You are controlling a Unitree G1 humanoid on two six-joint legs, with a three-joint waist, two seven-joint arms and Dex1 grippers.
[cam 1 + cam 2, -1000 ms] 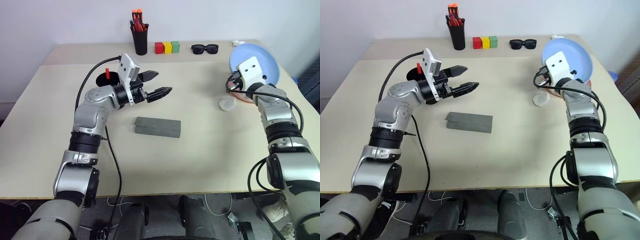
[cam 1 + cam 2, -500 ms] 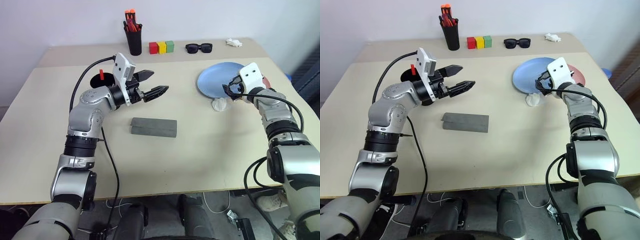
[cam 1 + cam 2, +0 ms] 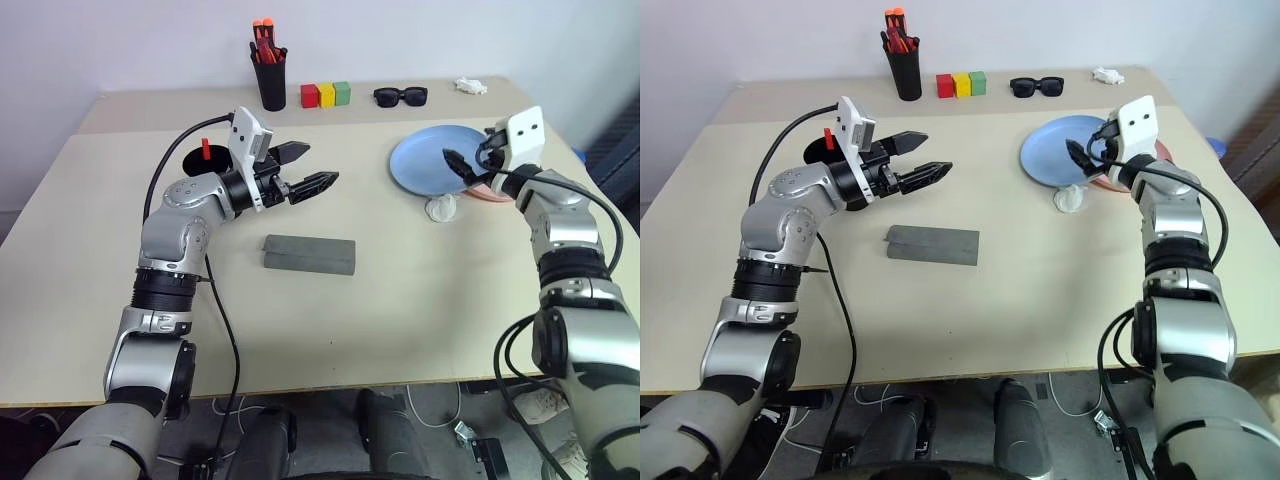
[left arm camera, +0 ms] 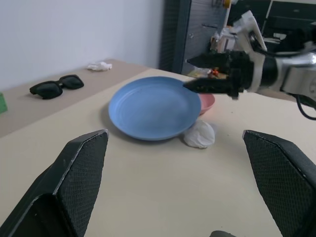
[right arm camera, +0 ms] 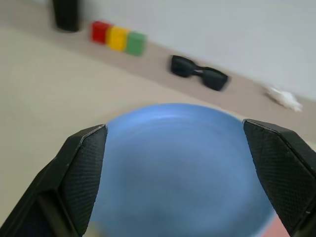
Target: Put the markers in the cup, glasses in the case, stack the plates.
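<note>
Blue plate (image 3: 435,160) lies off-centre on the pink plate (image 3: 497,190), overhanging onto the surface (image 3: 400,300); both the right tool (image 3: 462,166) and the left tool (image 3: 305,170) are released. A nudge from the right tool's fingers could slide it off.

This looks like a robotics lab or test room rather than anyone's home. A plain beige counter (image 3: 400,300) stands against a bare white wall (image 3: 420,35), and the things on it are set out like props: a black pen cup (image 3: 272,82) of orange-capped pens, a row of red, yellow and green blocks (image 3: 326,95), black sunglasses (image 3: 400,96), a grey case (image 3: 310,254), a blue plate (image 3: 432,160). Loose cables (image 3: 440,415) lie on the floor under the counter. From the left wrist view, dark metal cabinets (image 4: 190,29) and cluttered equipment (image 4: 291,15) stand behind.
</note>
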